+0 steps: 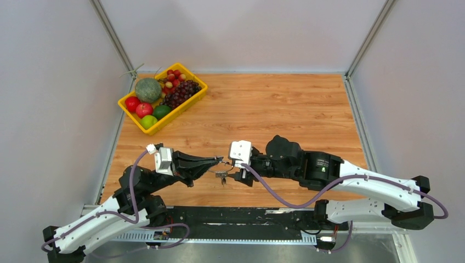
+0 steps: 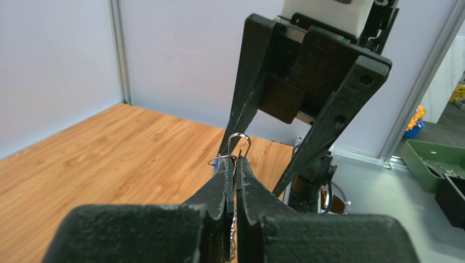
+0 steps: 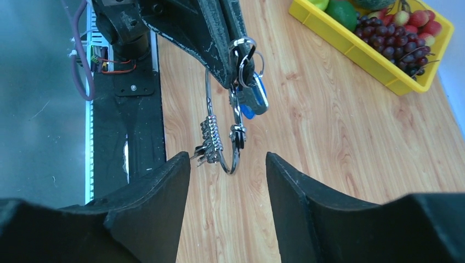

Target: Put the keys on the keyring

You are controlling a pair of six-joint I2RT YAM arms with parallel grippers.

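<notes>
My left gripper is shut on the keyring and holds it above the table, near the front middle. In the left wrist view its tips pinch a small wire loop. In the right wrist view the thin silver keyring hangs below the left fingers. Several small silver keys are bunched on it, and a blue-headed key hangs from a small ring beside it. My right gripper is open and empty. It faces the hanging ring a short way off, its jaws on either side of it.
A yellow basket of fruit stands at the table's back left and shows in the right wrist view. Grey walls close in the left, right and back. A black rail runs along the near edge.
</notes>
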